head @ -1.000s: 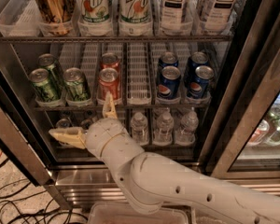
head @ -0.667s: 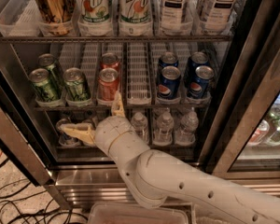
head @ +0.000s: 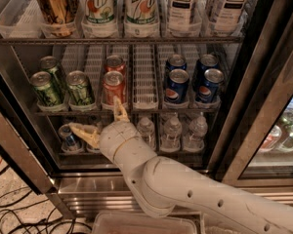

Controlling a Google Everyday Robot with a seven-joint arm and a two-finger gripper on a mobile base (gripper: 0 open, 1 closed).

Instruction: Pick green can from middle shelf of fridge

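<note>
The gripper [head: 100, 120] is hanging spread open and empty in front of the lowest rack, just under the middle shelf's front rail. One finger is pointing up at the red cans and the other is pointing left. The fridge [head: 263, 106] is standing open, and the white arm [head: 185, 194] is reaching in from below. Five tall bottles [head: 140, 6] are lining the top rack. The middle shelf [head: 145, 74] is carrying nine cans: four blue cans [head: 177, 86], three green and two red cans [head: 113, 87]. The green can [head: 80, 87] nearest the gripper is standing upright at the front, up and left of the fingers, apart from them. Three water bottles [head: 172, 130] are showing at the lower right.
</note>
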